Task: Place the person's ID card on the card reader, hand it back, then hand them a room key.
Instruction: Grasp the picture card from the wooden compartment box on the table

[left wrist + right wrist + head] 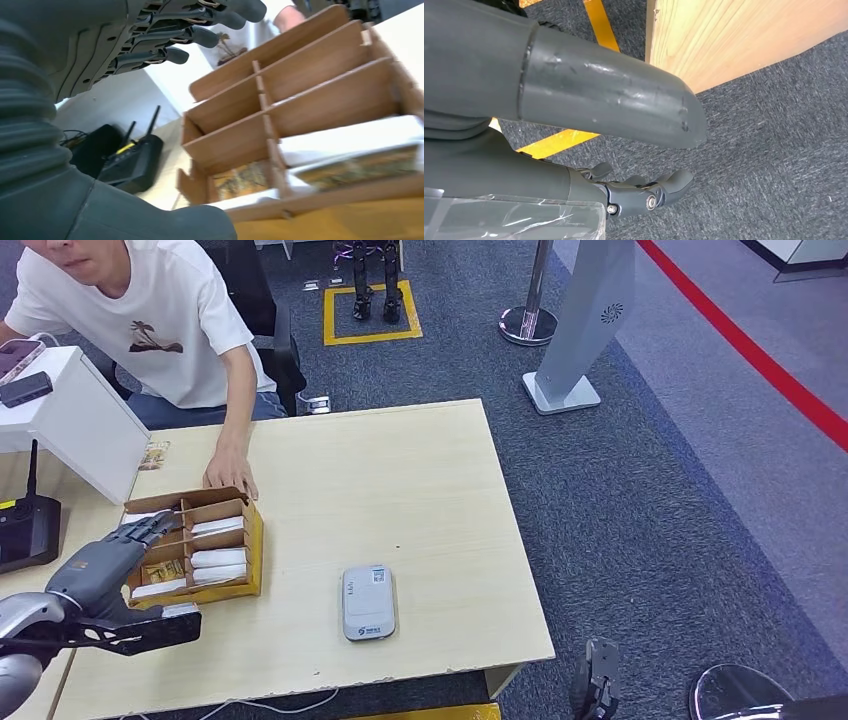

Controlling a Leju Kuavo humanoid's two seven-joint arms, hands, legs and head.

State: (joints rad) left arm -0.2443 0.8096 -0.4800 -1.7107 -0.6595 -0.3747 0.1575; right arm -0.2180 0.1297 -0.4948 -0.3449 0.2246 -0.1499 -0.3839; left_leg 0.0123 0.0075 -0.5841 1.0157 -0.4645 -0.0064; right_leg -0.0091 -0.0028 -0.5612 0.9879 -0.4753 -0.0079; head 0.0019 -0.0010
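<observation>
A cardboard box (252, 540) with several compartments holds white cards (218, 558) and a patterned card (165, 571). My left hand (112, 552) hovers at the box's left side, fingers (192, 35) stretched out and apart over the compartments (320, 95), holding nothing. The grey-white card reader (368, 602) lies flat near the table's front edge with nothing on it. A person in a white T-shirt (160, 320) sits across the table and rests a hand (230, 475) on the box's far edge. My right hand (597, 682) hangs below the table's front right corner, its fingers (644, 194) loosely bent over the carpet and holding nothing.
A white stand (70, 420) and a black router (25, 530) sit left of the box. A small patterned card (154, 454) lies at the table's far left. Carpet (650, 490), a grey sign base (562, 392) and a post (528, 325) are to the right.
</observation>
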